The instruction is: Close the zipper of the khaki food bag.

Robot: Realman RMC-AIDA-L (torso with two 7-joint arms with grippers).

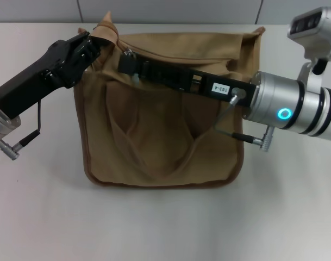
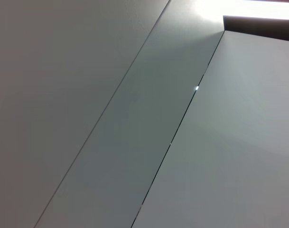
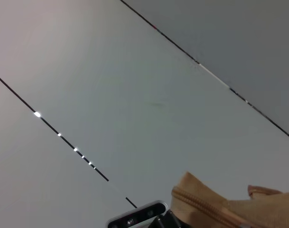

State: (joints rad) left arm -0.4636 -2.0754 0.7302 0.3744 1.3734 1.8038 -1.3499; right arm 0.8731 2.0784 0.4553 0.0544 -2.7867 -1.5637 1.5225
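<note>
Across the middle of the head view, the khaki food bag point(image 1: 160, 136) is laid on the white surface point(image 1: 165, 228), its two handles flopped down over the front panel. Along its upper edge the zipper point(image 1: 170, 60) runs from the upper left corner toward the upper right; its pull tab point(image 1: 135, 78) appears as a small pale piece hanging just under the tip of the right tool point(image 1: 128, 62), left of centre in the frame. The right tool is stretched flat along the zip line from the right side of the frame, and is open at the pull tab, not yet gripping it.

At the upper left corner of the bag, the left tool point(image 1: 92, 43) is clamped on the fabric end, judged to be there so that the bag is held taut while the pull is dragged. In the right wrist view a tan corner of the bag point(image 3: 220, 204) is seen against the wall panels; only wall panels are shown in the left wrist view.
</note>
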